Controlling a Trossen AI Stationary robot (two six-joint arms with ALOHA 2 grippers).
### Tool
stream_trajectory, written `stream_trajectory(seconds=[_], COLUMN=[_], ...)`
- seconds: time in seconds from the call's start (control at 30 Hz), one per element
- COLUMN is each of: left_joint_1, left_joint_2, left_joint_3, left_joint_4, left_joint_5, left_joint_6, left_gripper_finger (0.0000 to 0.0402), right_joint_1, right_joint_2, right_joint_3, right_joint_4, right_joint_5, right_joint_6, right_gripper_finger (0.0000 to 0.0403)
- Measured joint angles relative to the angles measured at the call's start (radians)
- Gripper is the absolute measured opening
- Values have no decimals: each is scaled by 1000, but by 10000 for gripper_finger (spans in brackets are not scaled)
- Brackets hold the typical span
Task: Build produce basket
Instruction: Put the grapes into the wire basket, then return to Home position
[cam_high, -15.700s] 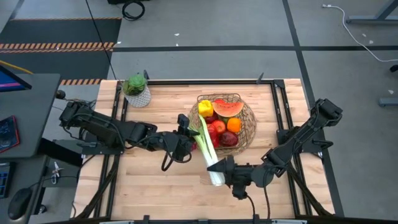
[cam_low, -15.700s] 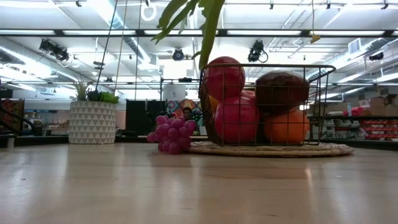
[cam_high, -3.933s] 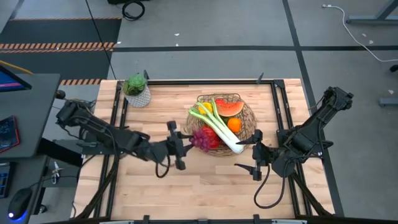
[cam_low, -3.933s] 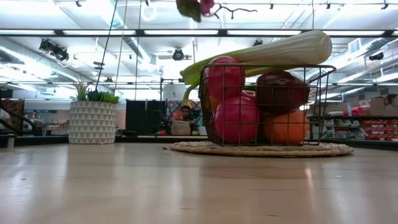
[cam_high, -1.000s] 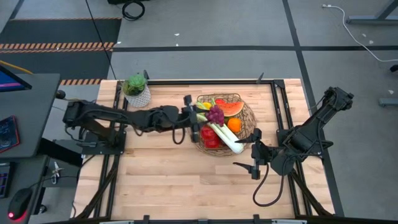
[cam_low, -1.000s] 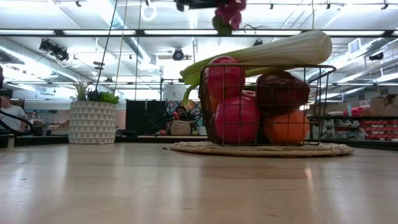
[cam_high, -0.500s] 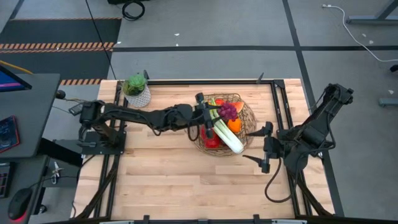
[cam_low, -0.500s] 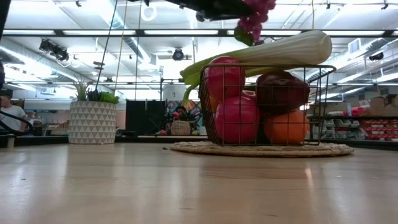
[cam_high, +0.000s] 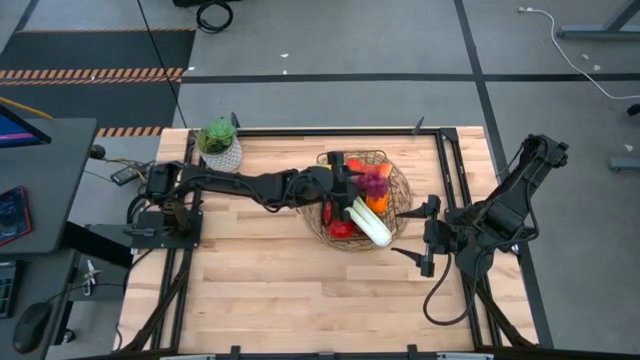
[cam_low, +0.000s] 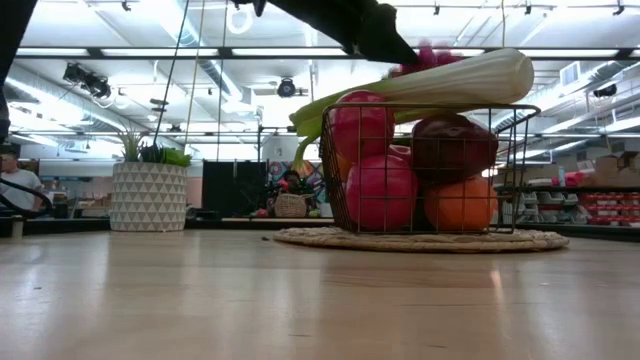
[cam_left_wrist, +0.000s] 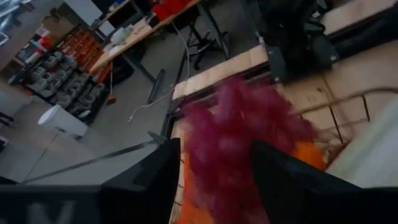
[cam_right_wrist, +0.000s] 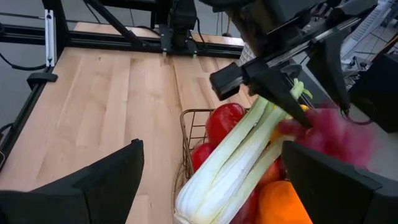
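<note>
Broadly, the wooden table (cam_high: 250, 280) carries the rectangular wire basket (cam_high: 402, 208) at its far middle, sitting on a woven mat. Across the basket's top lies the leek (cam_high: 368, 222), white end toward the right gripper (cam_high: 421, 238), which waits beside the basket with fingers spread apart. Over the basket reaches the left gripper (cam_high: 350, 183), its fingers (cam_left_wrist: 149, 180) standing either side of the purple grapes (cam_high: 373, 181) (whether they press them I cannot tell). Beneath sit red apples (cam_low: 380, 190) and an orange (cam_low: 460, 205).
</note>
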Motion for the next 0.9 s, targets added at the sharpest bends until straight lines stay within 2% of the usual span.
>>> stream_trajectory(seconds=[0.47, 0.7, 0.9], left_joint_1=[-18, -45, -82], left_joint_2=[-32, -106, -145], left_joint_3=[0, 1, 1], left_joint_4=[-36, -55, -101], left_joint_5=[-67, -69, -69], left_joint_6=[2, -25, -72], left_gripper_finger=[271, 256, 235], right_joint_1=[0, 0, -39], right_joint_2=[1, 1, 2], right_joint_3=[-1, -4, -83], right_joint_4=[-11, -10, -46], right_joint_5=[-1, 4, 100], right_joint_6=[26, 32, 102], right_gripper_finger=[384, 384, 384])
